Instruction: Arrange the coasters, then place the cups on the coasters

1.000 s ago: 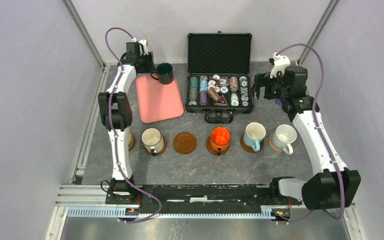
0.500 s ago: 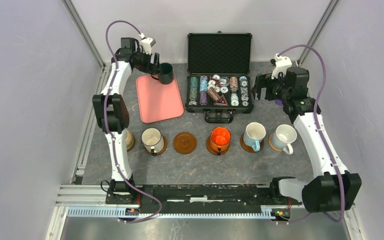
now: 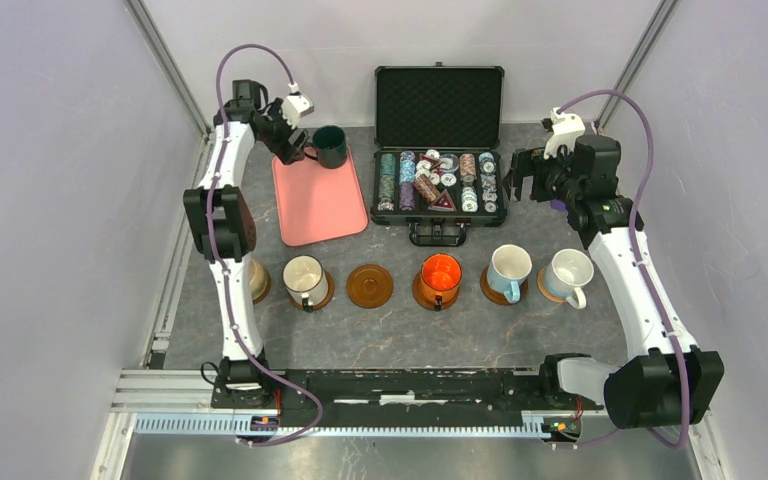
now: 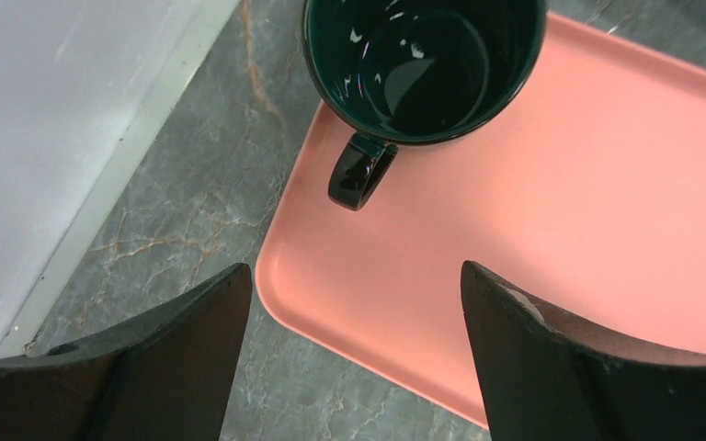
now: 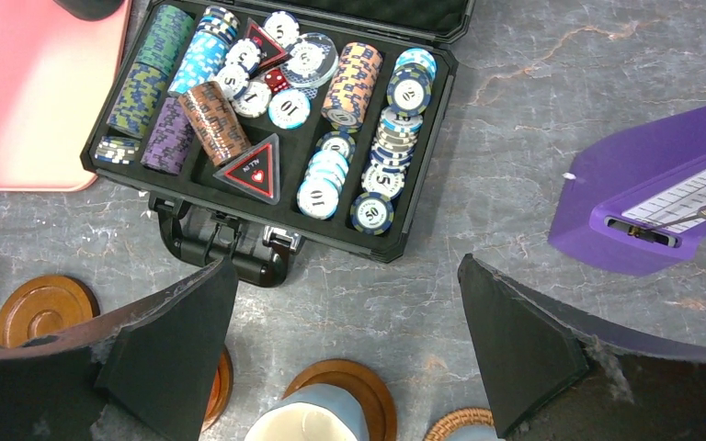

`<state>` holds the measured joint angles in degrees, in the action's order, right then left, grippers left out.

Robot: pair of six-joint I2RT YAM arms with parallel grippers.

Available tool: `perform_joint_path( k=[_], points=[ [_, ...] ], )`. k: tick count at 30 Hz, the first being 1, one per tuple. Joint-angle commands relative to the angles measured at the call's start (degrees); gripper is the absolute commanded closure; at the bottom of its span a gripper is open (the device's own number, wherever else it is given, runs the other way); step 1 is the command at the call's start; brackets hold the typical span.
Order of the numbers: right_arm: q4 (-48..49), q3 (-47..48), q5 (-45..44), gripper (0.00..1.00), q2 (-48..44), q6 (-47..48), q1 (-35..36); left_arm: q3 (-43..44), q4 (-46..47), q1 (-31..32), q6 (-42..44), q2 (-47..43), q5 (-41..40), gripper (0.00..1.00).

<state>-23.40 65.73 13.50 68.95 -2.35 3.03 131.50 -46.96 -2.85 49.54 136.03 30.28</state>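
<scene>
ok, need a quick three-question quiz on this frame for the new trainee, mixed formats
1. True or false: the dark green mug stands on a coaster.
2. Counting along the row of six from the left arm's side, the bare coaster is: A) the third; B) the first; C) the sixth.
3. Fill in: the left gripper and the right gripper both have their jaws ___.

Key:
1. False. It stands on the pink tray.
2. A.
3. Open, with nothing held.
</scene>
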Motion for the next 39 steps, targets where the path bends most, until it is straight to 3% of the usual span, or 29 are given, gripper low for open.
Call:
perform_joint_path(
  k=[1,15,22,29,35,39],
  points=[
    [1.3,-0.7,1.6,0.02,-1.0,-0.9,-0.3,0.8,3.0,1.1,7.3,2.3,-2.9,0.10],
    [1.4,-0.8,1.2,0.02,-0.7,-0.8,-0.3,1.8,4.1,5.4,10.9,6.4,-4.6,0.16],
    [1.7,-1.7,0.6,0.02,-0.9,-0.7,-0.3,-5.6,3.6,7.4,9.1,0.9,-3.5,0.35],
    [2.1,-2.0,1.0,0.02,-0.8,-0.9,-0.5,-8.1,4.2,7.5,-0.2,-1.4,-4.2,0.45],
    [2.7,-2.2,1.5,0.02,-0.3,-1.7,-0.5,-7.5,12.7,8.7,-20.4,-0.6,-12.0,0.51],
    [2.7,-2.3,1.4,0.02,0.1,-1.8,-0.5,-7.6,12.9,10.4,-23.1,-0.3,-15.1,0.52]
  ],
)
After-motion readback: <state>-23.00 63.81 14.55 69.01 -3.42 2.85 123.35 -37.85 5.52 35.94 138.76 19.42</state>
